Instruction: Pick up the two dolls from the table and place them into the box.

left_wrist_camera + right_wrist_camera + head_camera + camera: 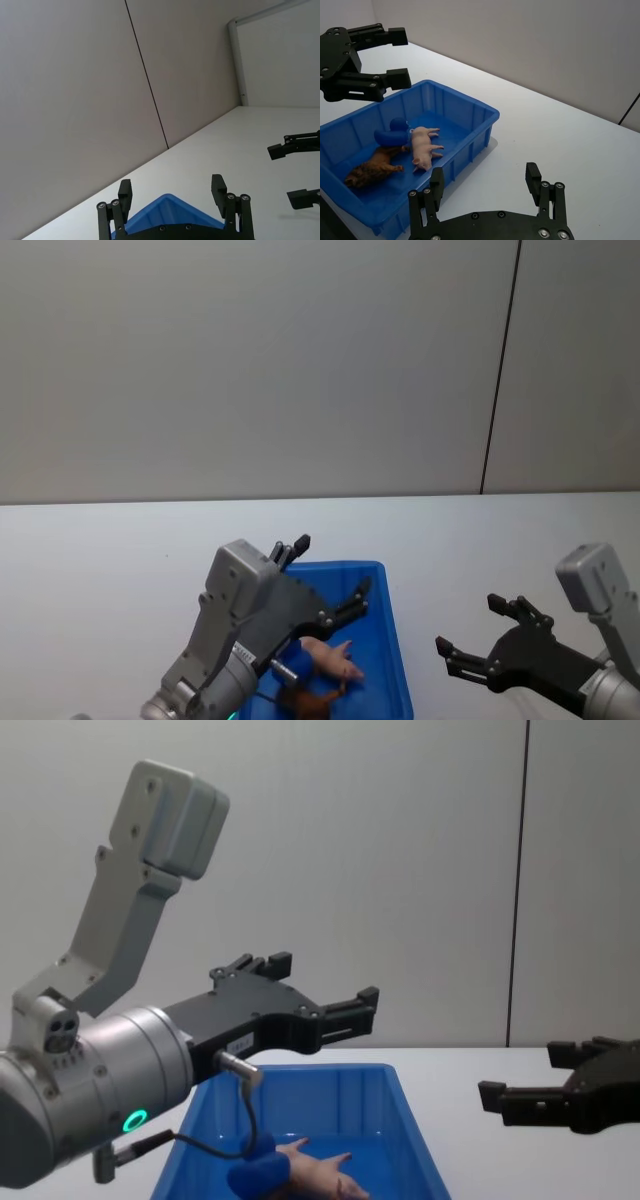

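Both dolls lie inside the blue box [393, 640]. The pale pink pig [330, 658] rests on its side near the middle, and the reddish-brown shaggy animal [310, 703] lies beside it nearer me. In the right wrist view the pig [422, 150] and the brown doll [372, 170] rest on the floor of the box [485, 120]. My left gripper [330, 568] hovers open above the box, holding nothing. My right gripper [470, 625] hangs open over the white table [480, 540] to the right of the box, also holding nothing.
A small blue rounded object [395, 134] sits in the box by the pig's rump. A plain grey wall with a dark vertical seam [500, 370] stands behind the table. Bare tabletop lies left, right and beyond the box.
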